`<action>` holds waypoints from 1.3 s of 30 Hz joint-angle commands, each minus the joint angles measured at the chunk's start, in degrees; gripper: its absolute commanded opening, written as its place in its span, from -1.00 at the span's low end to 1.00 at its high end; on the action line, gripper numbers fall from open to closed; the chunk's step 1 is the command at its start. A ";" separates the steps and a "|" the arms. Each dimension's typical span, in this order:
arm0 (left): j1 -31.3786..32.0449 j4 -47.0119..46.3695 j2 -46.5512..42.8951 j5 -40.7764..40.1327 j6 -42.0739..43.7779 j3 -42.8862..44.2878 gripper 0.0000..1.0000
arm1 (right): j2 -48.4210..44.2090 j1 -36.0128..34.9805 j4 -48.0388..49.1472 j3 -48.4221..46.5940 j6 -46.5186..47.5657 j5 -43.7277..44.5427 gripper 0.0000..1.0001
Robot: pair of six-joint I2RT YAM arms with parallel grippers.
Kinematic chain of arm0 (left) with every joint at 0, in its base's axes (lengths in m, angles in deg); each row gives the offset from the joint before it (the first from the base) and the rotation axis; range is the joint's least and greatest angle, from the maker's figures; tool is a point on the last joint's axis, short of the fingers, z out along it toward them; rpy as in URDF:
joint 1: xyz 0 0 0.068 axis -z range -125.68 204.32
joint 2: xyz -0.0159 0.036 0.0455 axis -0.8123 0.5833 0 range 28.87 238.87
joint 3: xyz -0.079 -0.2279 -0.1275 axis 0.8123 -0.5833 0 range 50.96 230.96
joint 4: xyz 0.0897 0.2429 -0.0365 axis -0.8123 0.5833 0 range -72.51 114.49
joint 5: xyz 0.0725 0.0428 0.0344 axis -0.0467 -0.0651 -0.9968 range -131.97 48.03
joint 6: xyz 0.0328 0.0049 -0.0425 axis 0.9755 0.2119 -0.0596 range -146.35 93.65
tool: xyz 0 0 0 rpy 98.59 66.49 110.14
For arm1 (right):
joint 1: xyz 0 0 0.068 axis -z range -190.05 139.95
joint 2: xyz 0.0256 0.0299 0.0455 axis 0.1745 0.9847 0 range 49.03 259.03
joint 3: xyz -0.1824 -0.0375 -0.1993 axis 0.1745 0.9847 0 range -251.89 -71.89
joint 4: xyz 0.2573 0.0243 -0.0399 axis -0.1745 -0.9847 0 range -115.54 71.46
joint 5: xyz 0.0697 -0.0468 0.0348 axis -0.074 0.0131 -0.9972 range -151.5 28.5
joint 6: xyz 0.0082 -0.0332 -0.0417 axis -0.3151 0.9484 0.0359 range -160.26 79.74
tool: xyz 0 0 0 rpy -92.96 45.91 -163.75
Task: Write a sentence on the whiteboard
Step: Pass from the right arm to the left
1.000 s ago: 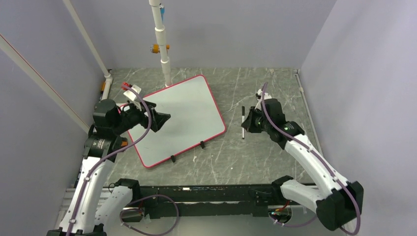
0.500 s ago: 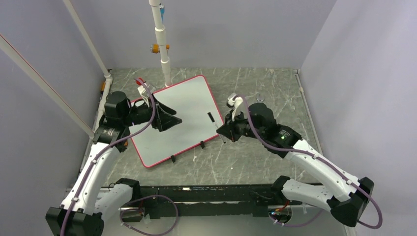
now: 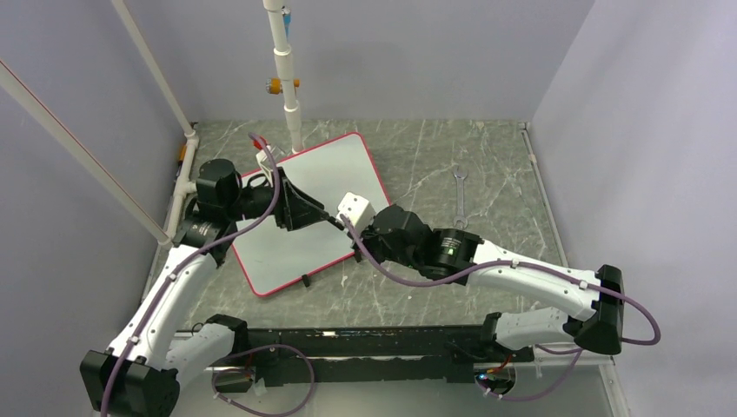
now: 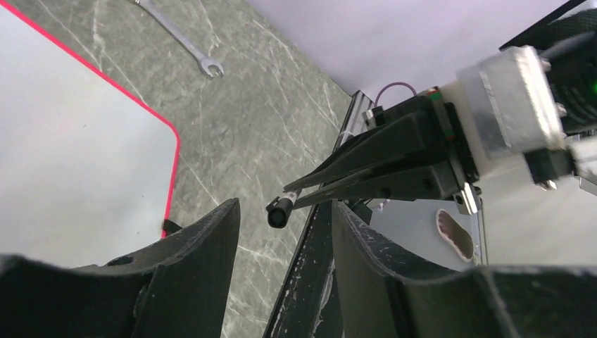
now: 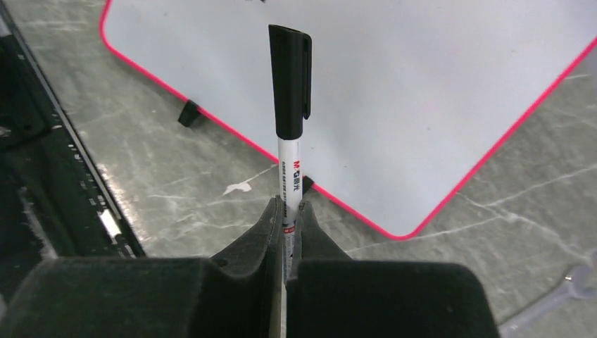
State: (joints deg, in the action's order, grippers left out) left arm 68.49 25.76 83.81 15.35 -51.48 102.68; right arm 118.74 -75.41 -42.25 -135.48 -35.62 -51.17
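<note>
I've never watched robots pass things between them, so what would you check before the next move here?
1. Grip of the right gripper on the marker: ok, clamped.
2. State of the cap: ok, on and pointing out.
3. Jaws of the left gripper: ok, apart.
4. Line-up of cap with that gap: ok.
5. Left grip on cap: not ok, no contact.
6. Visible part of the whiteboard: ok, blank.

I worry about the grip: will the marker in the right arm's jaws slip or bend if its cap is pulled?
Probably stiff: the marker stands straight out of the right jaws. Its smooth round barrel, pinched between narrow tips, might slide or swivel.
</note>
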 commanded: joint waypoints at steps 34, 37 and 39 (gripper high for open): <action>1.99 2.26 2.61 -0.41 1.24 1.36 -0.18 | 5.29 -5.92 4.55 -6.92 13.22 15.17 -1.00; 2.08 2.36 2.63 -0.58 1.48 1.28 -0.23 | 5.45 -6.09 4.88 -7.07 13.75 15.09 -1.00; 2.13 2.64 2.71 -0.70 1.69 1.40 -0.27 | 5.56 -6.14 5.04 -7.11 13.94 15.00 -1.00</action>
State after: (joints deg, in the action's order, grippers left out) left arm 70.33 29.08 86.15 14.69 -51.04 102.68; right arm 124.16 -81.08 -39.82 -139.85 -23.16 -37.34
